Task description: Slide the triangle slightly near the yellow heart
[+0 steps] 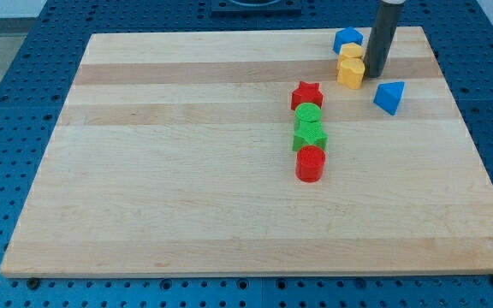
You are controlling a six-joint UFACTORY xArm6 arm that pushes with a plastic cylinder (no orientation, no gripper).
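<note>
On board (187, 197): two blue, two yellow, two green, two red

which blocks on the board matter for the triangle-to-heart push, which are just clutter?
Job:
blue triangle
yellow heart
my tip, just right of the heart, up-left of the triangle

Clutter:
blue block
second yellow block
red star
two green blocks
red cylinder

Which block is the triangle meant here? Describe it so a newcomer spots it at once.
Start at the wooden board's top-right corner, where the dark rod comes down to my tip beside two yellow blocks. Just below and to the view's right of my tip sits the blue triangle, alone. Unlike the other blue block, it touches nothing.
</note>
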